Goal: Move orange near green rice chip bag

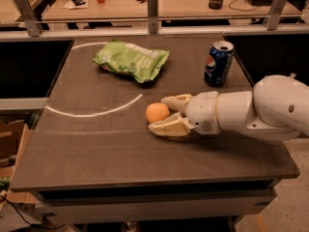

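Round orange (pixel 157 112) sits between the spread fingers of the gripper (pixel 162 115), well apart from the crinkled green rice chip bag (pixel 131 60) (lying flat)

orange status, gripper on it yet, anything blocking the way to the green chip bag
Two-finger gripper open, straddling small round orange fruit. Crinkled light-green chip bag farther back, apart. Nothing between them; blue Pepsi can off the path.
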### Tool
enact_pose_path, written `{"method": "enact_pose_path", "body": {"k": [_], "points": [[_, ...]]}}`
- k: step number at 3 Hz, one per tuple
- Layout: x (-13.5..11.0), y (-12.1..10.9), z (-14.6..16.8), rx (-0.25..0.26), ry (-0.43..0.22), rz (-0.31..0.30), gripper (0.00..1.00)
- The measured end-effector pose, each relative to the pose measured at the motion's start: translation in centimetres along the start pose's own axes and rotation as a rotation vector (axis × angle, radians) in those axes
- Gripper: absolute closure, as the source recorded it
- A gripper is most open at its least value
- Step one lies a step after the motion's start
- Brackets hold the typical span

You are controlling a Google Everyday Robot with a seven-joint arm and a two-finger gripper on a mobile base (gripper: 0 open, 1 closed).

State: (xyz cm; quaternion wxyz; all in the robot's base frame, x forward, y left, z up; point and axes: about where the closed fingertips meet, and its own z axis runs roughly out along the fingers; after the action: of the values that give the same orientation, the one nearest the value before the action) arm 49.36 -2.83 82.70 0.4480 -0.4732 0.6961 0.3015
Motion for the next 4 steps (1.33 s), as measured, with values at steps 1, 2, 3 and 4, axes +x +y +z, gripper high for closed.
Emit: {"method": "enact_pose_path", "body": {"k": [1, 2, 3, 4], "points": [[0.3, -0.2, -0.5, 0.009, 0.024, 0.007, 0.64], [-0.5, -1.0, -0.1, 0.017, 0.011, -0.012, 0.87], [-2.6, -3.1, 1.7, 0.027, -0.028, -0.053, 1.00], [-3.8, -5.5, 4.2, 0.045, -0.053, -0.085, 1.00]]}}
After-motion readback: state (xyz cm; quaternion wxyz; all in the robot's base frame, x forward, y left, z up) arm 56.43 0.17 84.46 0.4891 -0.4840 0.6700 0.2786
